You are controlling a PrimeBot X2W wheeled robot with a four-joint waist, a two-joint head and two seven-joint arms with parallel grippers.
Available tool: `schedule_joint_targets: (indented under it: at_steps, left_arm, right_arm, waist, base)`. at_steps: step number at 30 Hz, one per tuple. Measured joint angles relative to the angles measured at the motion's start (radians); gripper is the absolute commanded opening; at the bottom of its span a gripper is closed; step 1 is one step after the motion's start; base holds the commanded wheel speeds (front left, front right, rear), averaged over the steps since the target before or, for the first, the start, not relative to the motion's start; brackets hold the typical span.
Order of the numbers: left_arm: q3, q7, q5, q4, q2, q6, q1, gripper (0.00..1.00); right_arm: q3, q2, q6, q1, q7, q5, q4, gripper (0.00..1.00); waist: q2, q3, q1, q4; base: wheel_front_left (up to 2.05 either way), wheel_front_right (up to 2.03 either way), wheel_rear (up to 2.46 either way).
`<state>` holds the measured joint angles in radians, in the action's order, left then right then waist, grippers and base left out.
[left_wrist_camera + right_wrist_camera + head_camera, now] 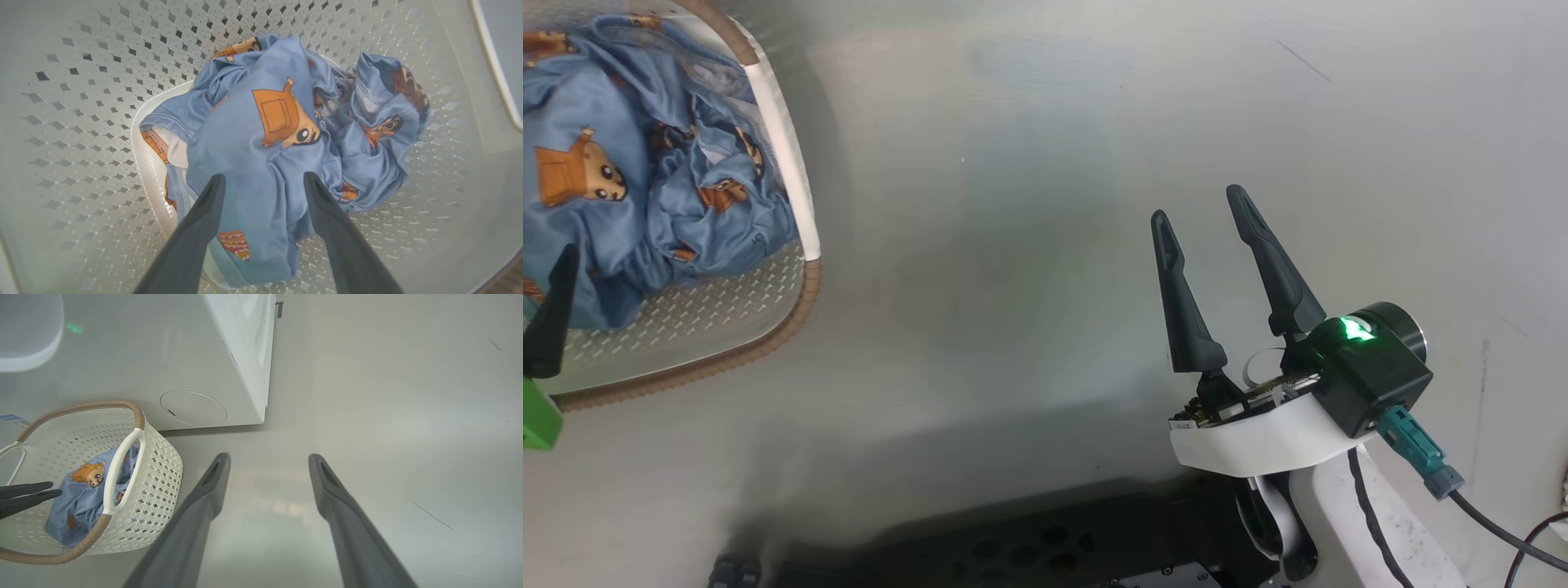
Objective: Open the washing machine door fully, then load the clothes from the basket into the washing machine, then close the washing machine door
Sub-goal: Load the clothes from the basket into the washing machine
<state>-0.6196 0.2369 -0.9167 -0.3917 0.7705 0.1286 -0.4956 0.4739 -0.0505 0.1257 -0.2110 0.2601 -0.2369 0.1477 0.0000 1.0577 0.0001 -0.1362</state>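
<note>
Our left gripper (264, 176) is nearest the lens, its two dark fingers (192, 237) spread wide and pinching nothing. Between and just beyond their tips lie the clothes (265, 134), a crumpled heap of light blue fabric printed with orange-brown cartoon figures, with a little white cloth showing at the left finger's side. We cannot tell whether the fingertips touch the fabric or hang just above it. Round the heap rises the perforated cream-white wall of the basket (81, 122), so the clothes lie on its bottom and our left fingers point down into it. Our right gripper (269, 457) is likewise spread, its fingers holding nothing, with bare grey floor (388, 416) between them and past their tips. From that wrist the basket stands on the floor well off to the left of the fingers, its brown rim and a white handle toward us, the blue heap inside and the left gripper's dark fingertips reaching in. Beyond the left finger's tip, just behind the basket, stands the washing machine (196, 355), white, with a round flap (193, 407) low on the side facing us.
</note>
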Motion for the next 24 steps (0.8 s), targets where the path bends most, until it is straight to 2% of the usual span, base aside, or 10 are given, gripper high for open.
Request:
schedule_joint_targets:
  at_steps: [12,24]
  left_arm:
    - [-0.049,-0.030,-0.051,-0.055,0.067,0.000,-0.060,1.00]
    - [-0.101,-0.098,-0.069,-0.135,0.070,0.000,-0.131,1.00]
  right_arm:
    - [0.029,0.001,0.000,-0.008,0.000,-0.031,0.012,1.00]
    - [0.034,0.001,0.000,-0.008,0.000,-0.036,0.019,1.00]
  waist:
    - [0.0000,0.038,0.0000,-0.044]
    - [0.0000,0.056,-0.0001,-0.075]
  base:
    - [0.00,0.00,0.00]
    - [0.00,0.00,0.00]
